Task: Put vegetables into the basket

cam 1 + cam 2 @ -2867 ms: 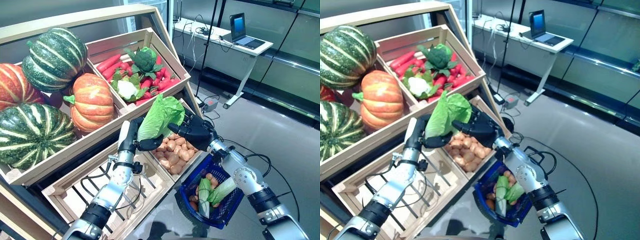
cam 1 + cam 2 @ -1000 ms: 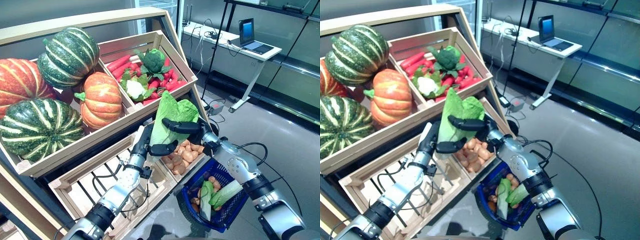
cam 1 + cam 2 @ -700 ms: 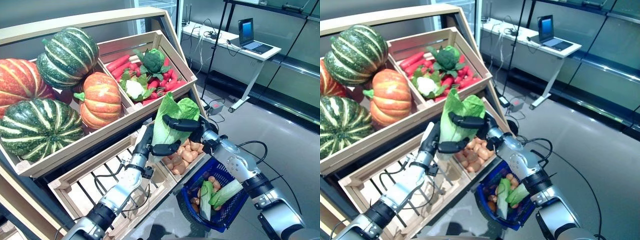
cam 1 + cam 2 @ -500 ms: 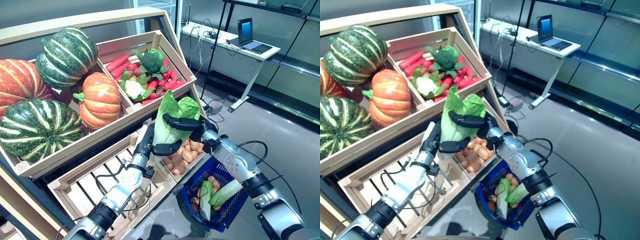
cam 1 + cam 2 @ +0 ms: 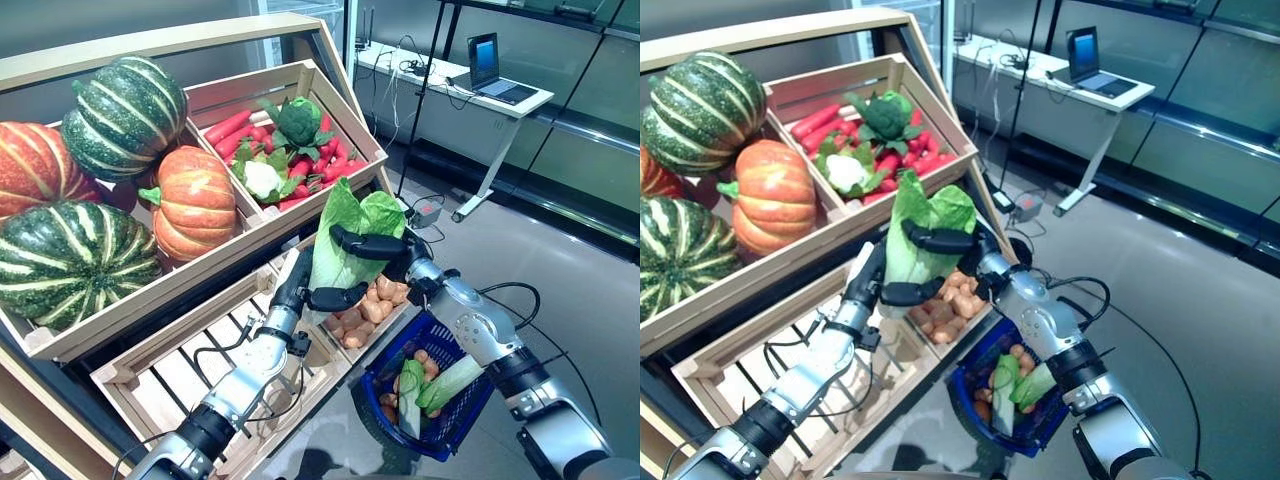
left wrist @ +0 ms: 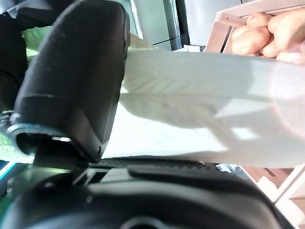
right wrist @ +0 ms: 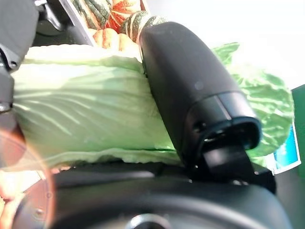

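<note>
A pale green leafy cabbage (image 5: 350, 232) stands upright between both hands, above the stand's lower right crate. My left hand (image 5: 303, 285) is curled round its white stalk end (image 6: 190, 100). My right hand (image 5: 398, 256) grips its leafy part, with the thumb (image 7: 190, 86) lying across the leaves. The blue plastic basket (image 5: 462, 425) stands on the floor to the lower right of the hands. It holds long green-and-white leafy vegetables (image 5: 445, 385) and small brown round ones.
The wooden vegetable stand (image 5: 300, 215) fills the left side, its tilted crates facing me. A crate of small brown potatoes (image 5: 372, 308) lies just under the hands, with a slatted crate (image 5: 190, 370) left of it. A desk with a laptop (image 5: 490, 85) stands at the back right.
My right hand has closed its thumb across the cabbage, which my left hand still holds. The cabbage has shifted slightly right. The camera has moved a little.
</note>
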{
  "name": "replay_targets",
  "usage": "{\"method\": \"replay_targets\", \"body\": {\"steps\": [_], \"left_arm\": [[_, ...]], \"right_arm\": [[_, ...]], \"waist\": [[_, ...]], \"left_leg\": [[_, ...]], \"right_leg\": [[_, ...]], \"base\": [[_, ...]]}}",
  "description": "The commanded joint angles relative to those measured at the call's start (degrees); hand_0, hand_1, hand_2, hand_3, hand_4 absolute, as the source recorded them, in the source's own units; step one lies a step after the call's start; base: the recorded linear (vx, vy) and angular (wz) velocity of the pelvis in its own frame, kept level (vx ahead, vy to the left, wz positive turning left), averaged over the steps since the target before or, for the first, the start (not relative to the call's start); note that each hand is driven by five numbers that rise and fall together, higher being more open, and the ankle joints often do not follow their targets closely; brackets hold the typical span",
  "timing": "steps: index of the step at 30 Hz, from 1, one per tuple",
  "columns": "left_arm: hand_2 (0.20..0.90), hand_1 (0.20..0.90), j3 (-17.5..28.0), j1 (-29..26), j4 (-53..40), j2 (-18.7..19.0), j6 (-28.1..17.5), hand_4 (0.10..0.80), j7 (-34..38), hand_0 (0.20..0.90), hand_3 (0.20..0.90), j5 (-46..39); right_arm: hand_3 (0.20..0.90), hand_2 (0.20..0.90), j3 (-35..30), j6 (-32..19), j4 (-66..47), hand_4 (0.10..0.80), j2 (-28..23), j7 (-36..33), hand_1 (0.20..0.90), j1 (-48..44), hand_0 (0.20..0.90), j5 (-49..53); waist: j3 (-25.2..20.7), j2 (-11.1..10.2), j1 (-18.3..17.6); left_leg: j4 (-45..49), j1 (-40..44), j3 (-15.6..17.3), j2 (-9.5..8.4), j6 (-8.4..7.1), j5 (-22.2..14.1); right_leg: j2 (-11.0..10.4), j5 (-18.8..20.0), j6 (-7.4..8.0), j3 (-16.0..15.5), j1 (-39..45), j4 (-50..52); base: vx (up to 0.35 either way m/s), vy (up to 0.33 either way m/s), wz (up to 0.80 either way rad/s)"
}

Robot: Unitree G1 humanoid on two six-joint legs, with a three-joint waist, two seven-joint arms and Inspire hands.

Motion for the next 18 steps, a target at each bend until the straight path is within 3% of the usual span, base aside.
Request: {"method": "replay_targets", "body": {"steps": [1,18], "left_arm": [[0.900,0.900,3.7,-6.0,2.4,1.8,-3.7,0.800,2.3,0.900,0.900,4.4],[0.900,0.900,7.9,0.2,15.9,2.9,0.6,0.800,2.1,0.900,0.900,7.7]], "right_arm": [[0.300,0.300,-8.6,-10.2,-5.3,0.400,-1.1,1.8,0.300,-4.0,0.300,0.7],[0.300,0.300,-15.1,-13.3,-2.7,0.400,-7.6,2.6,0.300,3.1,0.300,-1.5]], "waist": [[-1.8,-1.3,-0.2],[-0.7,-1.3,-1.8]], "left_leg": [[0.0,-1.2,0.1,-0.40,0.56,-1.8],[0.0,-0.5,1.9,0.06,0.60,-1.4]], "right_leg": [[-2.1,-1.1,0.15,2.0,2.0,0.1],[-2.0,-0.7,0.38,3.1,1.7,0.2]], "base": [[0.000,0.000,0.00],[-0.002,-0.003,-0.04]]}}
